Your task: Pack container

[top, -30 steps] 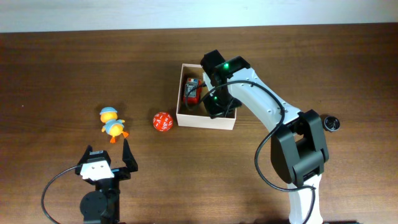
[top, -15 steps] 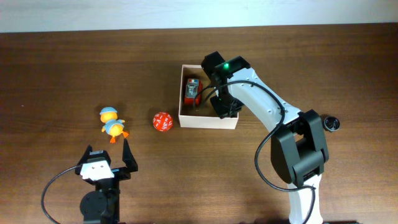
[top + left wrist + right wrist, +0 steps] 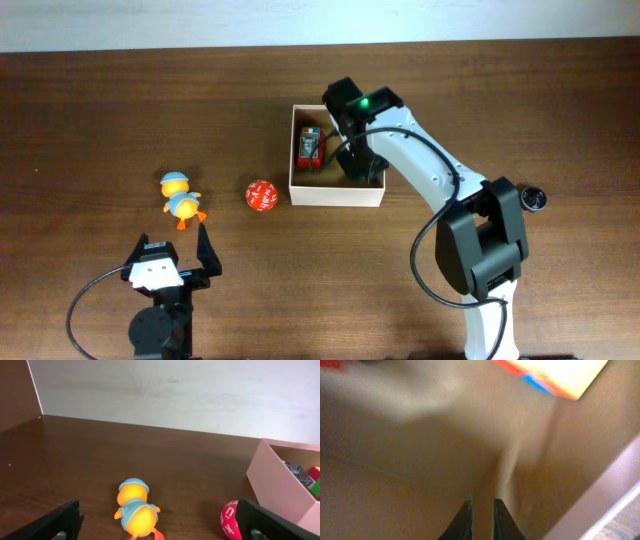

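Note:
The container (image 3: pixel 335 194), a white box with a tan inside, sits at the table's centre. A red and grey toy (image 3: pixel 310 148) lies in its left half. My right gripper (image 3: pixel 358 165) is down inside the container's right half. In the right wrist view its fingers (image 3: pixel 481 507) are shut with nothing between them, close to the tan floor (image 3: pixel 420 460) and a corner wall. My left gripper (image 3: pixel 170 255) is open and empty at the front left. An orange duck (image 3: pixel 181 200) (image 3: pixel 135 512) and a red ball (image 3: pixel 261 195) (image 3: pixel 231 519) lie outside, left of the container (image 3: pixel 272 485).
A small black round object (image 3: pixel 535 198) lies at the right near the right arm's base. An orange and blue shape (image 3: pixel 560 377) shows blurred at the top of the right wrist view. The table's far edge meets a white wall.
The container has shifted slightly right and turned square to the table, with my right gripper inside it. The left arm, duck and ball have not moved.

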